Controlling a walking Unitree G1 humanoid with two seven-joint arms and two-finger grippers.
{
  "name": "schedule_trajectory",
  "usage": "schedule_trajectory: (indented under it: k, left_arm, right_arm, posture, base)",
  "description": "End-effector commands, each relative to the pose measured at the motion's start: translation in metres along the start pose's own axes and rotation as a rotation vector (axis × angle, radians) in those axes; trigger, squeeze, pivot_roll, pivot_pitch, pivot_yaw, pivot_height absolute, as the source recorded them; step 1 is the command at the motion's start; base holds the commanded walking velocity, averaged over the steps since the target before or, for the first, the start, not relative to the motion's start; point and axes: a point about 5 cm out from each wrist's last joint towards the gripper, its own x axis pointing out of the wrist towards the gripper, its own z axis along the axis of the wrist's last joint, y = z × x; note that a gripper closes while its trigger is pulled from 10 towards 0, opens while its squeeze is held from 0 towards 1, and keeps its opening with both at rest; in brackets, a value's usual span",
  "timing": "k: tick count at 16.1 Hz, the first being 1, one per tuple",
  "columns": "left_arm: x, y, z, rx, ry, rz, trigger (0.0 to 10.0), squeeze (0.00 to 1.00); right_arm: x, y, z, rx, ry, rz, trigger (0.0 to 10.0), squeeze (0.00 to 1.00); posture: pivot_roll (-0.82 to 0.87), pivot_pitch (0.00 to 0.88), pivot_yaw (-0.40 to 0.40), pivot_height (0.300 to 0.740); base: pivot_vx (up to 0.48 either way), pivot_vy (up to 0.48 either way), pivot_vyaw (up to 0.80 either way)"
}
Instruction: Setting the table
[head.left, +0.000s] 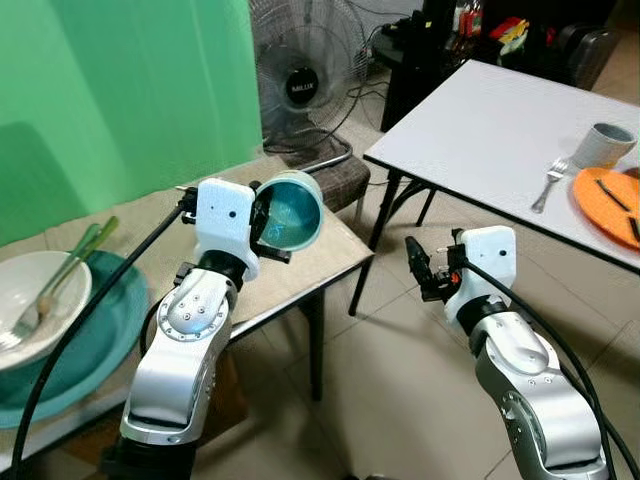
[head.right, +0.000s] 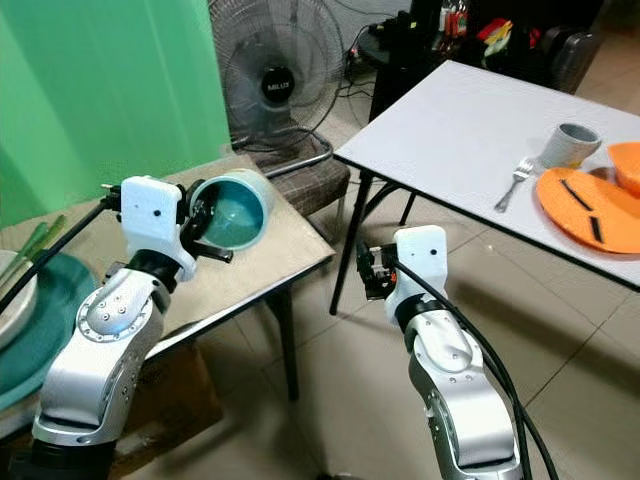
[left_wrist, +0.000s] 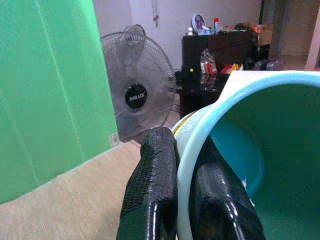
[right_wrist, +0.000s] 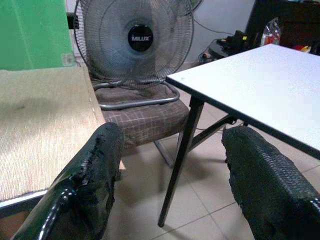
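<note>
- Teal cup (head.left: 292, 210) is lifted, tipped sideways above the beige desk (head.left: 300, 265); our left gripper (left_wrist: 187, 200) has its fingers clamped on the rim.
- Our right gripper (right_wrist: 170, 185) hangs between the desks, fingers apart, empty.
- Step looks like carrying; next we need to reach the white desk (head.left: 480, 130), near the fork (head.left: 548, 185) and orange plate (head.left: 600, 205), and set it upright.

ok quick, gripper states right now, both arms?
Left gripper: closed on the rim of the teal cup, held above the beige table.
Right gripper: open, holding nothing, between the two tables.
</note>
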Motion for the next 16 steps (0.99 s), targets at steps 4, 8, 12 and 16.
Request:
schedule_trajectory:
  k: [4,8,12,16]
  left_arm:
    - [0.001,0.001,0.002,0.009,-0.011,0.001,10.0,0.0]
    - [0.001,0.003,-0.002,0.005,-0.002,0.005,10.0,0.0]
    - [0.001,0.006,-0.006,0.01,0.009,0.013,10.0,0.0]
    - [-0.001,0.004,-0.011,-0.018,0.026,0.007,10.0,0.0]
  right_arm:
    - [0.002,-0.007,0.0,0.001,0.0,-0.024,10.0,0.0]
    - [0.0,-0.009,0.0,0.0,0.001,-0.033,10.0,0.0]
    - [0.0,-0.014,-0.001,0.0,0.004,-0.049,10.0,0.0]
    - [-0.001,-0.018,0.001,-0.003,0.002,-0.065,10.0,0.0]
  posture:
    - [-0.06,0.0,0.007,0.74]
    - [-0.07,0.0,0.014,0.74]
    - [-0.07,0.0,0.013,0.74]
    - [-0.09,0.0,0.022,0.74]
  base:
    - [0.0,-0.374,-0.23]
    - [0.0,-0.376,-0.58]
    - [0.0,-0.355,-0.59]
    - [0.0,-0.132,-0.65]
